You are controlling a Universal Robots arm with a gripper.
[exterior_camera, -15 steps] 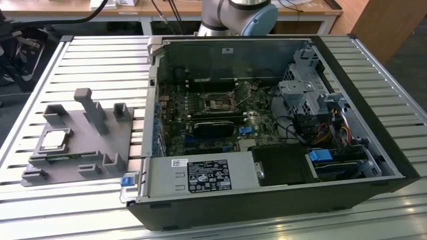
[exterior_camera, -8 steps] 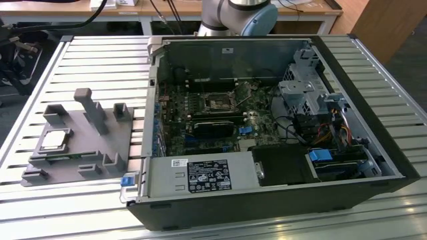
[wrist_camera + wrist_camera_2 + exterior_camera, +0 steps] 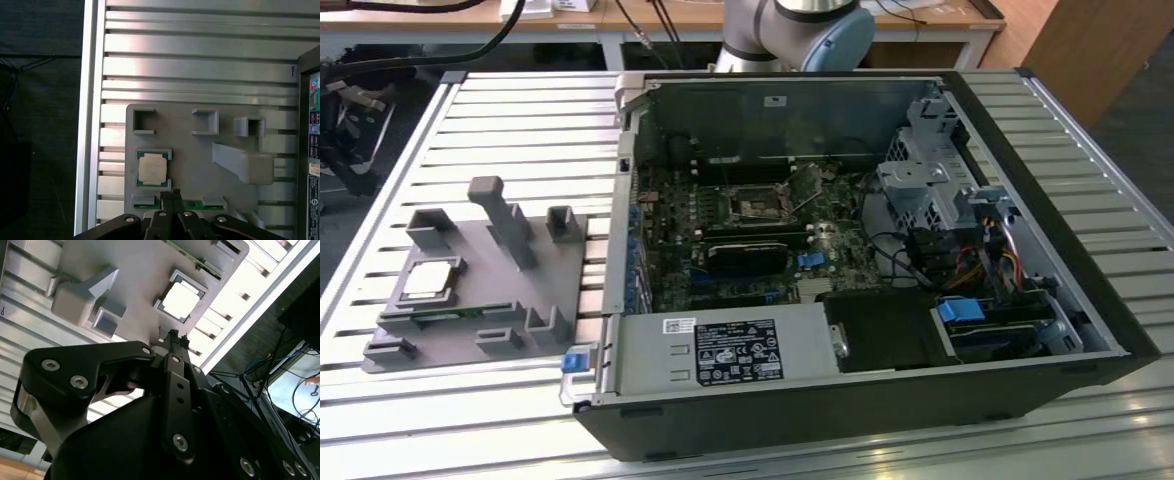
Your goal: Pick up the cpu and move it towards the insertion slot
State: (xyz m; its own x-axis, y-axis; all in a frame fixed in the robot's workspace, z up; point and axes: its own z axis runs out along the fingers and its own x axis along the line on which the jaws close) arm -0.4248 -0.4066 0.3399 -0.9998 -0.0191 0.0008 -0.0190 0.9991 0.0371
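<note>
In the exterior view, the arm (image 3: 790, 28) appears at the far edge as a silver-grey joint housing with a pale blue cap. In both wrist views, the black hand (image 3: 170, 193) reaches out ahead of the cameras. Its two slim fingers (image 3: 175, 370) lie pressed together with tips meeting, and bolted black linkages splay to either side behind them.

Black gripper (image 3: 175, 337) (silver screws (image 3: 80, 382)), grey-blue arm (image 3: 790, 30)

cpu (image 3: 152, 168) top: open | tall fixture post (image 3: 507, 225) near | insertion slot (image 3: 757, 207): open above, case walls (image 3: 774, 110) around
</note>
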